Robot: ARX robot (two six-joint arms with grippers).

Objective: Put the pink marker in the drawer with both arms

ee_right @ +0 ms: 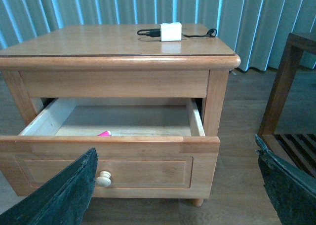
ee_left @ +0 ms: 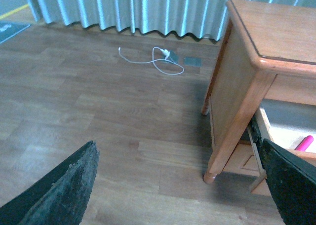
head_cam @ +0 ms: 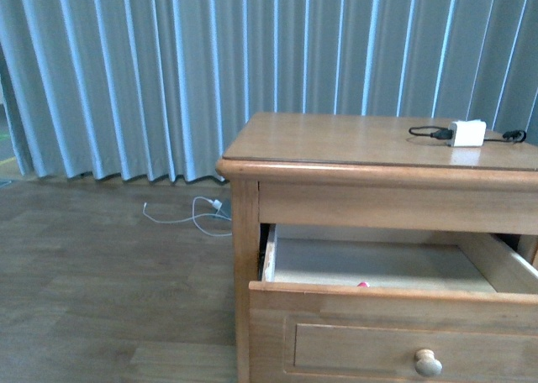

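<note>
The drawer (head_cam: 387, 292) of the light-oak nightstand stands pulled out, its pale bare-wood inside showing and its round knob (head_cam: 428, 363) on the front panel. The pink marker (ee_right: 104, 133) lies inside, just behind the front panel; only a sliver of it (head_cam: 362, 284) shows in the front view, and its pink end (ee_left: 304, 143) shows in the left wrist view. My right gripper (ee_right: 175, 185) is open in front of the drawer (ee_right: 108, 158), holding nothing. My left gripper (ee_left: 180, 185) is open over the floor beside the nightstand's left side. Neither arm shows in the front view.
A white charger block (head_cam: 467, 133) with a black cable rests on the nightstand top (head_cam: 353, 139). A white cable (ee_left: 153, 62) lies on the wood floor near the blue-grey curtain (head_cam: 168, 64). A dark wooden piece of furniture (ee_right: 289, 92) stands to the right of the nightstand.
</note>
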